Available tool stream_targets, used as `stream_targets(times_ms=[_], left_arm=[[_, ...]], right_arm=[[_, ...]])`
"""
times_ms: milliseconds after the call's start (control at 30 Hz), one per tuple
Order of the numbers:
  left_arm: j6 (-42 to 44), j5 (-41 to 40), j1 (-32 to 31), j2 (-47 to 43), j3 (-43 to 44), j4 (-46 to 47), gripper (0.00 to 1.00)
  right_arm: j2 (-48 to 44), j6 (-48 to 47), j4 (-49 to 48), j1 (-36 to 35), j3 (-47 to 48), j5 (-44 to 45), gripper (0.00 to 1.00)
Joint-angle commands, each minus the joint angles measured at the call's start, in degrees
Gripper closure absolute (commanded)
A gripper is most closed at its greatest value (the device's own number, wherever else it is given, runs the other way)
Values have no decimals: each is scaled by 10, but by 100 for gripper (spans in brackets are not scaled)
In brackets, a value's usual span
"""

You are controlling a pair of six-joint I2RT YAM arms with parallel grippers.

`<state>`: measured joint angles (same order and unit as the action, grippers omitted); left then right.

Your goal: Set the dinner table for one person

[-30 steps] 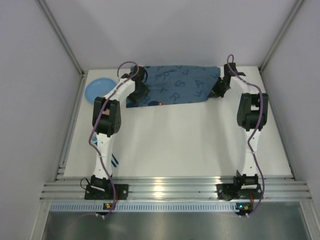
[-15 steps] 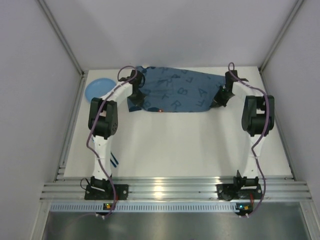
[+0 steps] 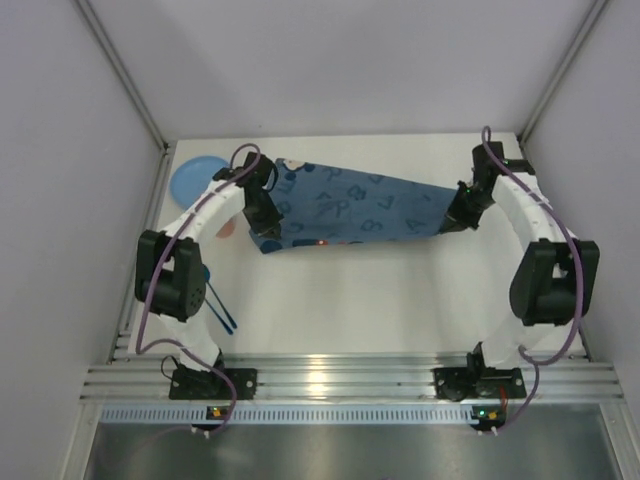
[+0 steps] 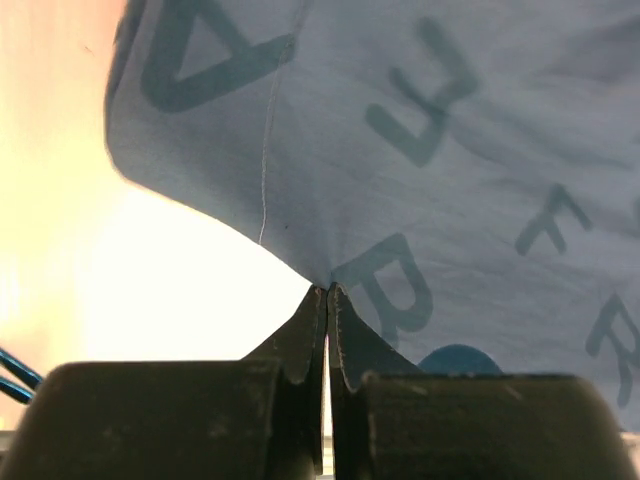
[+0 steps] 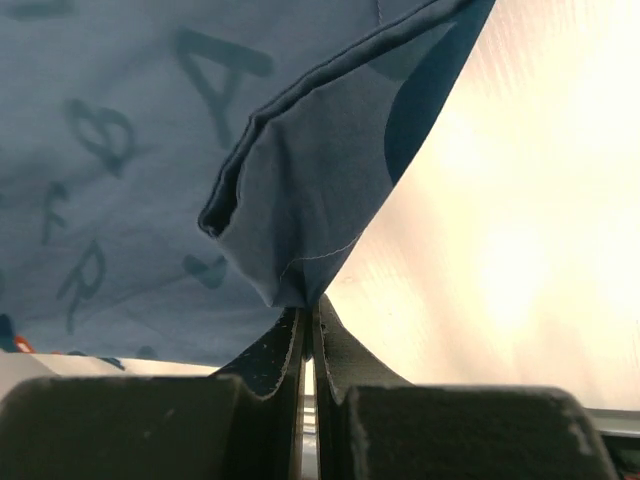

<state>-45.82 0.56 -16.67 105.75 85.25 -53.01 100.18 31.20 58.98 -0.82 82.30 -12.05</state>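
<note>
Placemat [image 3: 350, 205], letter-printed blue cloth, hangs stretched above the white counter [image 3: 380, 290] near its far edge; left jaws and right jaws each pinch a corner, likely to lay it flat.

Over the last second I've drawn both arms back toward me. The left arm [image 3: 170, 275] now has its elbow swung out toward the left edge, and the right arm [image 3: 553, 280] has its elbow out to the right; both stood closer in before. The left gripper [image 4: 327, 295] and right gripper [image 5: 308, 305] have come nearer and spread wider apart. The blue placemat [image 3: 350, 205] has travelled with them, from the far strip of the dinner table [image 3: 380, 300] toward its middle. It is now stretched into a longer, slanted band that narrows to the right.
</note>
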Motion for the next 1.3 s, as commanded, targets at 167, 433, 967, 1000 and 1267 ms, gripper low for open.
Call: stream_targets(times_ms=[167,433,967,1000,1267], left_arm=[[44,103,1,58,55,36,100],[40,66,15,223,506,-46,100],[101,84,8,-221,-112,99,100],[99,88,8,-224,-160,104,100],[99,100,-4,-215,-263,57,100]], right_arm=[[129,-32,-17,33,87,-60,100],[244,-40,56,35,529,-73,100],[-312,-37,-113,26,-255,-33,100],[-313,-37,-133,26,-283,-38,100],[-308,-30,-162,26,-401,14,100]])
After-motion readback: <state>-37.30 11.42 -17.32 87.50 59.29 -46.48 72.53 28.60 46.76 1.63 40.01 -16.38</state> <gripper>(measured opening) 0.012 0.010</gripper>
